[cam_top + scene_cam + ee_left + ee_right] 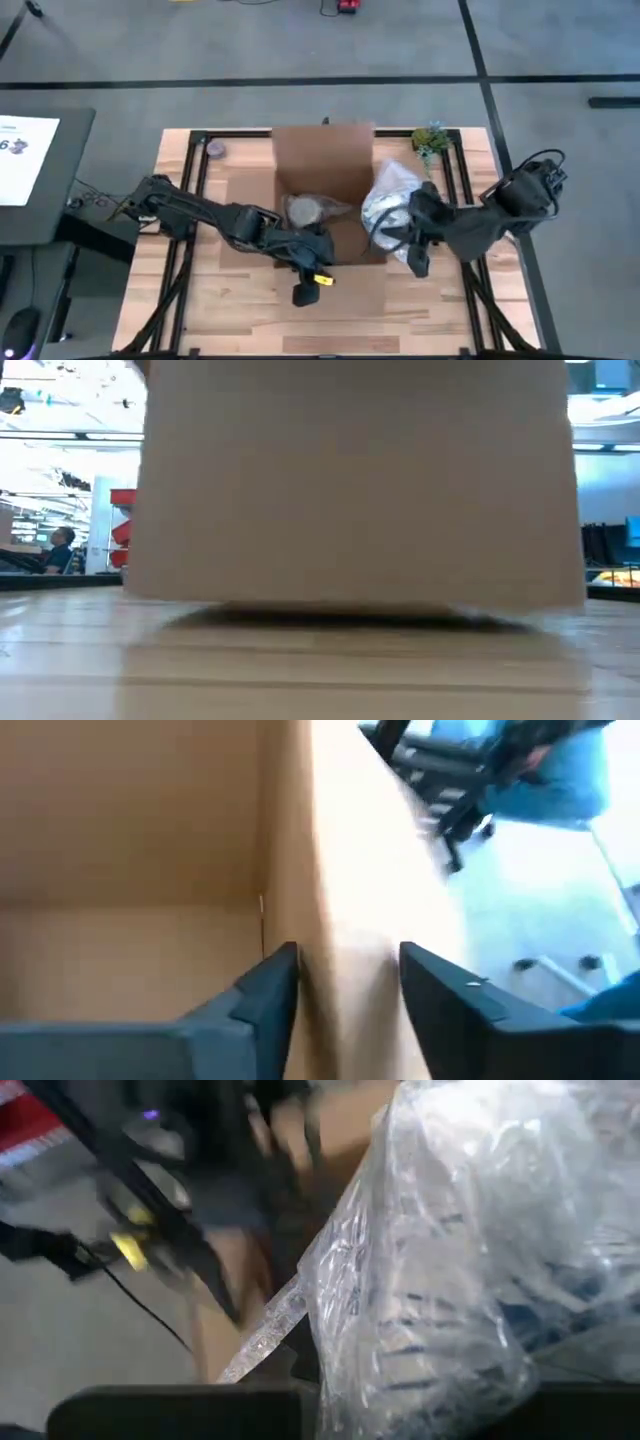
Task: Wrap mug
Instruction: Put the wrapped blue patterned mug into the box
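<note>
Hand [345,990] astride box wall [350,870]

The middle of the table [240,300] is taken up by the cardboard box [325,160], with its open flaps spread outward. The box's right side is crowded by the bubble-wrap bundle [390,200], and its left front by the left arm [230,220]. Bare wood is left along the table's front corners.

Only one mark is showing as readable: a digit "6" printed near the edge of a white sheet [25,158], which is lying on the dark side stand [50,215] left of the table in the high view. Remaining print on that sheet is coming through too small to read. No other text, label or brand is showing legibly in any view.
</note>
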Controlling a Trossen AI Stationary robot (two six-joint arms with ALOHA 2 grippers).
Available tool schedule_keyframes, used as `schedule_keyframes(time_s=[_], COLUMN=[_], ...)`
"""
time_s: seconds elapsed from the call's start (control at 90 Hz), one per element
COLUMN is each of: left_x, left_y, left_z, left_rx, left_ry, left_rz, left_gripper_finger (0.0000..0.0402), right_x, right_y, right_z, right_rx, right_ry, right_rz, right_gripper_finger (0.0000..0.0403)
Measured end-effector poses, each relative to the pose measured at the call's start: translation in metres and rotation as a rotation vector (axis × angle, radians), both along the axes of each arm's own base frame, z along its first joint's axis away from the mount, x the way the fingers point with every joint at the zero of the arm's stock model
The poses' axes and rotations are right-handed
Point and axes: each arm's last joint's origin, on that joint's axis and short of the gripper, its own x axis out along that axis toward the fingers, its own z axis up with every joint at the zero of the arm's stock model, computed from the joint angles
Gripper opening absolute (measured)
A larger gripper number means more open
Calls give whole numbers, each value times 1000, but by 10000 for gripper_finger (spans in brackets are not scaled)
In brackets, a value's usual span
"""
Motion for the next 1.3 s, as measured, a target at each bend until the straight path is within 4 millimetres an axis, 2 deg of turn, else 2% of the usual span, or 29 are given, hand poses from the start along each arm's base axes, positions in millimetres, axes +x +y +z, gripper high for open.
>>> schedule_keyframes(time_s=[0.111,0.244,0.378,0.467,0.533,0.622,0.711,0.778,0.867,1.044,1.3], left_x=[-2,-12,-31,-45,-54,-63,-72,-81,-91,-105,-116], left_y=[1,5,12,13,12,8,2,-4,-12,-29,-34], left_z=[30,70,111,130,138,142,143,144,143,137,129], left_rx=[-29,-75,-178,-242,-264,-300,-340,-364,-366,-345,-287], left_ry=[-104,-204,-269,-292,-295,-277,-241,-219,-179,-120,-55], left_rz=[-2,8,66,80,78,77,77,64,60,66,119], left_gripper_finger=[187,190,187,186,185,185,185,185,185,185,185], right_x=[-3,6,38,74,100,125,142,155,168,184,195], right_y=[1,1,1,-1,-6,-19,-31,-33,-27,-13,-8], right_z=[-4,-2,-9,-30,-55,-86,-114,-134,-156,-185,-211], right_rx=[20,60,121,110,88,83,75,73,77,41,5], right_ry=[49,39,40,115,221,380,531,623,686,731,790], right_rz=[8,79,164,204,193,155,182,228,348,506,552], right_gripper_finger=[29,29,29,29,29,29,29,29,29,29,36])
